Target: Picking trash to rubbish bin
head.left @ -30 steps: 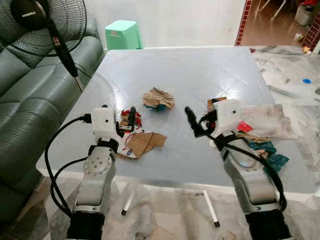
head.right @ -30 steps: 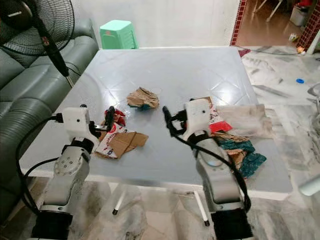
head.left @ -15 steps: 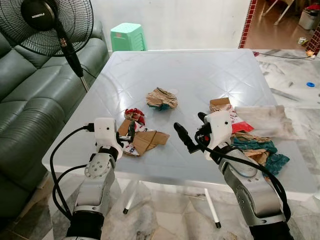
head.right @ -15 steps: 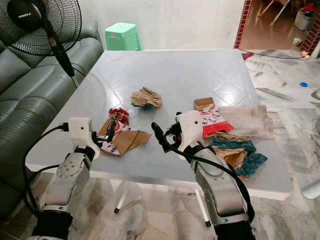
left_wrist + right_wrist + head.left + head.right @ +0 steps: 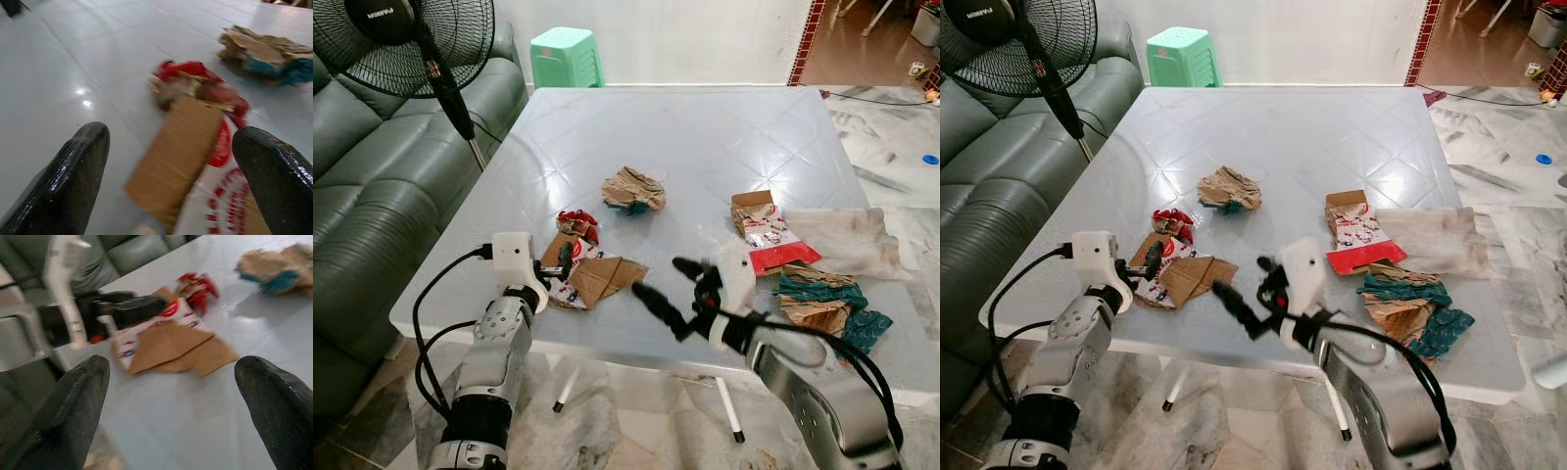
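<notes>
The left gripper (image 5: 566,262), fingers spread and holding nothing, hovers at the near-left edge of the grey worktop (image 5: 705,137), pointing at a flattened carton (image 5: 597,279) that lies just ahead of it. A crumpled red wrapper (image 5: 578,222) touches the carton's far end.

The right gripper (image 5: 666,294), also spread wide and empty, hangs low over the worktop's near edge, just right of the carton, its fingers aimed across toward the left arm; its outline is blurred.

Farther in, near the middle of the worktop, sits a paper wad (image 5: 632,189), brown with a bit of teal showing. Well to the right lies a red-and-white box (image 5: 762,225), open and tipped flat, beside a pale plastic bag (image 5: 847,240). In front of these, by the near-right corner, a heap of teal and brown scraps (image 5: 822,304) is piled.

No rubbish bin can be made out. A dark green sofa (image 5: 372,186) runs along the worktop's left side, a black fan (image 5: 406,44) stands at its far end, and a green stool (image 5: 566,57) sits beyond the worktop on the marble floor (image 5: 901,137).
</notes>
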Controlling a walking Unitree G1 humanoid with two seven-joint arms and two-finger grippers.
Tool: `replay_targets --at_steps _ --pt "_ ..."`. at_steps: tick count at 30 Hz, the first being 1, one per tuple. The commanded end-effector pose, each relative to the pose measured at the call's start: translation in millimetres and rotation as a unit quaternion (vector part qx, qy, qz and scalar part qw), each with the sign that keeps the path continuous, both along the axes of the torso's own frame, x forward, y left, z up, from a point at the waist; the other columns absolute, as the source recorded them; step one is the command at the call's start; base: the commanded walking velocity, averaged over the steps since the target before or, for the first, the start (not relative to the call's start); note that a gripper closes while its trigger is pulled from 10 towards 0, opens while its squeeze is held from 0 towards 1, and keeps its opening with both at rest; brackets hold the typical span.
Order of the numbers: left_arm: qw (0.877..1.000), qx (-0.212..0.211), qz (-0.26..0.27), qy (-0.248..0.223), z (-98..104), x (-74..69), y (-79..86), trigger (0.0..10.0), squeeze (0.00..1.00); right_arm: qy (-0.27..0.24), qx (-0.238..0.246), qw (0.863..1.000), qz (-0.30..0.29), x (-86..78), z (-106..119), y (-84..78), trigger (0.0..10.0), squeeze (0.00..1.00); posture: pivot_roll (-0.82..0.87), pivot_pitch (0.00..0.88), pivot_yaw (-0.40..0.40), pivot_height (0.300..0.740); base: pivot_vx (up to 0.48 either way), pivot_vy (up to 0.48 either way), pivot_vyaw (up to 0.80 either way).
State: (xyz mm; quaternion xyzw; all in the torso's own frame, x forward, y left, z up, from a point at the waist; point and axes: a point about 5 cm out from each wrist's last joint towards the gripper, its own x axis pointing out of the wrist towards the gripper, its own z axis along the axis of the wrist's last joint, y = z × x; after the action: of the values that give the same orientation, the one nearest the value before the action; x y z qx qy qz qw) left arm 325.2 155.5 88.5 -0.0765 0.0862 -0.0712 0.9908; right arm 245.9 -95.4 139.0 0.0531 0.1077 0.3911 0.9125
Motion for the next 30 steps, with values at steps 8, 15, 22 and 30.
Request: replay_targets --at_steps 8,15,22,30 --pt "0.999 -0.028 -0.036 0.022 -7.6 2.4 -9.7 10.0 0.00 -0.005 0.010 0.999 0.036 -5.5 13.3 3.4 10.0 0.00 -0.11 0.092 0.024 0.740 0.000 0.000 0.00" --pt "0.997 -0.067 -0.036 0.033 -11.5 5.2 -12.2 10.0 0.00 -0.007 0.015 0.999 0.043 -4.0 17.4 7.7 10.0 0.00 -0.12 0.087 0.022 0.740 0.000 0.000 0.00" --pt "0.993 -0.115 -0.036 -0.005 10.5 4.3 -21.3 10.0 0.00 -0.011 0.008 0.999 0.047 -3.8 16.2 9.0 10.0 0.00 -0.11 0.071 0.025 0.740 0.000 0.000 0.00" --pt "0.991 -0.129 -0.036 -0.016 18.4 -6.5 -27.4 10.0 0.00 -0.016 0.010 0.998 0.052 -0.9 17.4 11.9 10.0 0.00 -0.10 0.061 0.024 0.740 0.000 0.000 0.00"
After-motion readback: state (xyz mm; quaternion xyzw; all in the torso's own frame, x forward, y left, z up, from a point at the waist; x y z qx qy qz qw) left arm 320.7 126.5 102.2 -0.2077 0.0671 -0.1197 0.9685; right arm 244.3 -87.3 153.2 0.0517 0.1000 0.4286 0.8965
